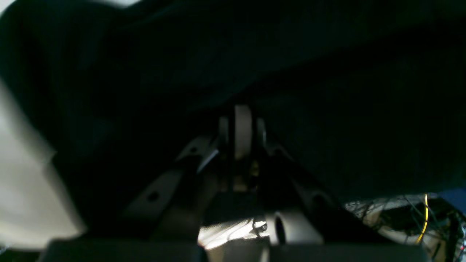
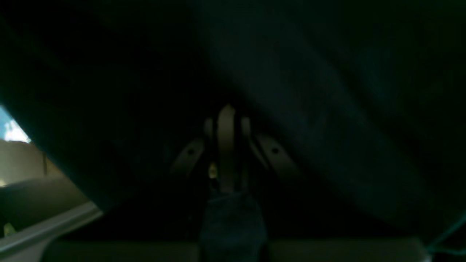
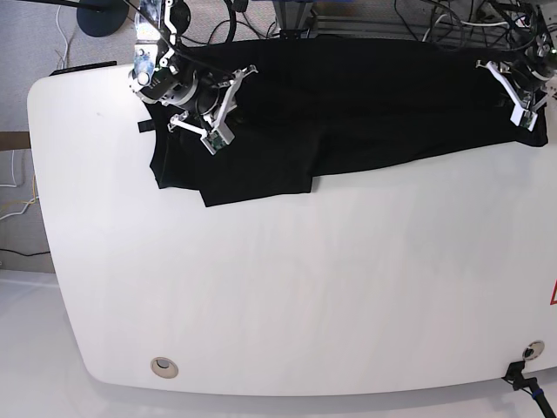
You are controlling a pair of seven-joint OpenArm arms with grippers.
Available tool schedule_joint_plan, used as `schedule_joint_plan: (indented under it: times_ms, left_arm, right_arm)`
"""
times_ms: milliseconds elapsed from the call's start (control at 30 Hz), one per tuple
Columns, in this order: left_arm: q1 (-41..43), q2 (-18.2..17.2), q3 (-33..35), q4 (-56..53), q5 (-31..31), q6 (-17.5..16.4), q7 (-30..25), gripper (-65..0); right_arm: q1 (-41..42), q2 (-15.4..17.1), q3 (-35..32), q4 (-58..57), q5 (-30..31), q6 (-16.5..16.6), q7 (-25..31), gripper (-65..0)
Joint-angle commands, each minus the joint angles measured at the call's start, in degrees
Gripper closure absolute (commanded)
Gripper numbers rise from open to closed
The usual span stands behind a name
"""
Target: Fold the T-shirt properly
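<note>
The T-shirt [image 3: 348, 104] is spread black side up along the far edge of the white table [image 3: 287, 287]. The left gripper [image 3: 520, 103] is seen at one end, jaws pinched on the cloth, and the right gripper [image 3: 211, 111] likewise clamps the other end

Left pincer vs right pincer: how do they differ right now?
The left pincer sits at the T-shirt's far edge, near the table rim; the right pincer sits at its other end, further in over the table. Shared: both shut on black cloth.
</note>
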Motion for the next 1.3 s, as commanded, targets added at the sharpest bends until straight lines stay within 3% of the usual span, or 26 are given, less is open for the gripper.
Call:
schedule_joint_plan:
  times_ms: [0, 267, 500, 767, 900, 933, 1267]
  left_arm:
    - [-0.96, -1.08, 1.28, -1.32, 2.31, 0.01, -0.84, 0.0]
    - [-12.30, -1.17, 6.90, -9.58, 8.73, 0.01, -0.84, 0.0]
    - [-21.35, -1.17, 9.28, -15.12, 11.19, 0.01, -0.84, 0.0]
    - [-23.90, -1.17, 6.29, -8.00, 8.90, 0.01, -0.41, 0.0]
    - [-24.25, -2.22, 1.80, -3.25, 4.68, 0.01, 4.17, -32.1]
    - [-24.96, -2.66, 1.19, -2.73, 3.89, 0.01, 4.78, -35.8]
    - [-35.95, -4.59, 0.49, -17.05, 4.77, 0.01, 4.87, -34.8]
  right_arm:
    - [1.01, 1.42, 0.13, -1.80, 0.92, 0.03, 4.12, 0.0]
    - [6.73, 4.67, 6.02, -10.94, 0.92, 0.03, 6.93, 0.0]
    - [14.29, 8.63, 6.29, -18.59, 1.01, 0.03, 7.02, 0.0]
    - [14.99, 8.45, 6.20, -18.59, 1.01, 0.03, 7.02, 0.0]
    - [14.99, 8.37, 6.02, -18.59, 1.01, 0.03, 7.02, 0.0]
    - [14.99, 8.37, 6.02, -18.59, 1.01, 0.03, 7.02, 0.0]
    - [14.90, 8.37, 6.02, -18.59, 1.10, 0.29, 7.02, 0.0]
